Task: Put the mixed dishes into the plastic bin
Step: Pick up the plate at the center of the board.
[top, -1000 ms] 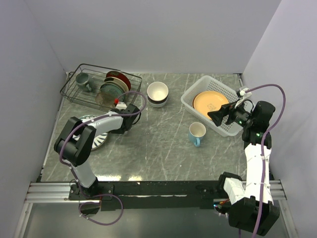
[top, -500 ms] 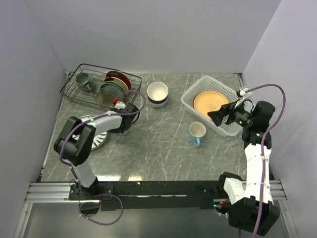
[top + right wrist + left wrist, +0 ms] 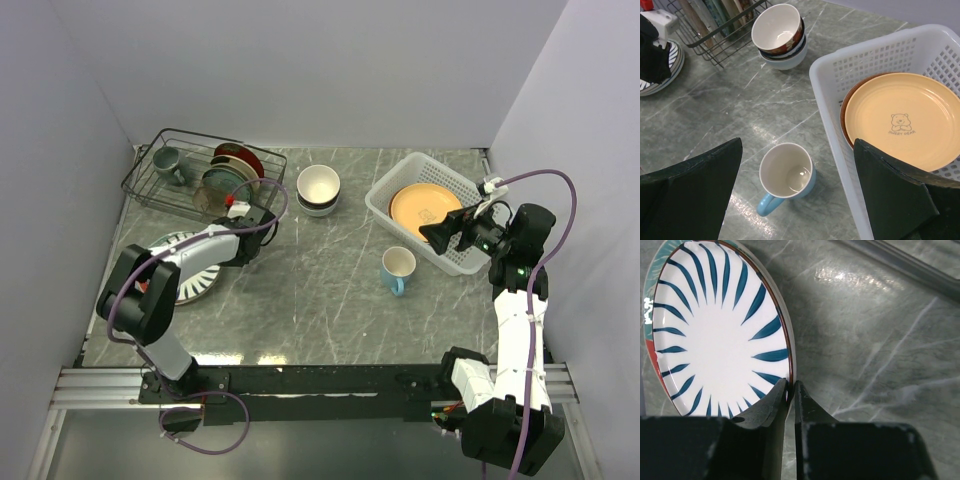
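The left tool (image 3: pixel 791 390) is clamped on the rim of the navy-striped plate (image 3: pixel 715 340); in the left wrist view its two dark fingers (image 3: pixel 772 402) stand almost together, with only the plate's thin brown-lined edge between them; the plate spreads away from the tool to the upper left, and a shadow lies on the marbled surface (image 3: pixel 880 340) just beside the pinched edge; a teal rim and a patch of red show under the plate's far side, but what they belong to cannot be told; from above, this plate sits at the left of the surface, near the black wire rack (image 3: pixel 150 185) and well apart from the plastic bin (image 3: pixel 385 205).

The right tool (image 3: pixel 445 230) has its fingers wide apart and grips nothing; it hangs over the near edge of the bin; in the right wrist view the light blue mug (image 3: pixel 787 175) stands upright on the surface between the two fingers and below them, just beside the bin's wall; inside the bin a yellow plate (image 3: pixel 900 125) with a bear drawing lies on a brown-rimmed plate (image 3: pixel 844 117); the stacked bowls (image 3: pixel 779 35) sit farther back, between the rack and the bin.
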Action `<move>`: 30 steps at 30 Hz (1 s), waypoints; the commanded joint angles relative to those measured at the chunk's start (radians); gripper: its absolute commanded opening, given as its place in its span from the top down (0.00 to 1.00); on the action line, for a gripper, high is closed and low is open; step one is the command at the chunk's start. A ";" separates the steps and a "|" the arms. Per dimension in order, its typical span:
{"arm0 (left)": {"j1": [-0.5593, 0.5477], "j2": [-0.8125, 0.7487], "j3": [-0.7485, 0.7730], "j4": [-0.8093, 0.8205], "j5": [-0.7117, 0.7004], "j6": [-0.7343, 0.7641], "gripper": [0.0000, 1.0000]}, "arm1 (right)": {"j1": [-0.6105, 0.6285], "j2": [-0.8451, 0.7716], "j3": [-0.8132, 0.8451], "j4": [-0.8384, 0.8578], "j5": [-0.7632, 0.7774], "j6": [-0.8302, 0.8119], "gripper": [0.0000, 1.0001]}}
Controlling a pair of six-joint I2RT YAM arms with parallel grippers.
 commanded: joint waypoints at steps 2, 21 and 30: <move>-0.005 -0.068 0.001 0.031 0.064 -0.006 0.99 | -0.007 -0.009 0.019 0.014 0.005 -0.014 0.00; -0.051 -0.235 0.018 -0.055 -0.042 0.003 0.99 | -0.007 -0.009 0.016 0.016 -0.003 -0.014 0.00; -0.114 -0.232 0.076 -0.178 -0.206 0.000 0.99 | -0.007 -0.001 0.014 0.016 -0.004 -0.014 0.00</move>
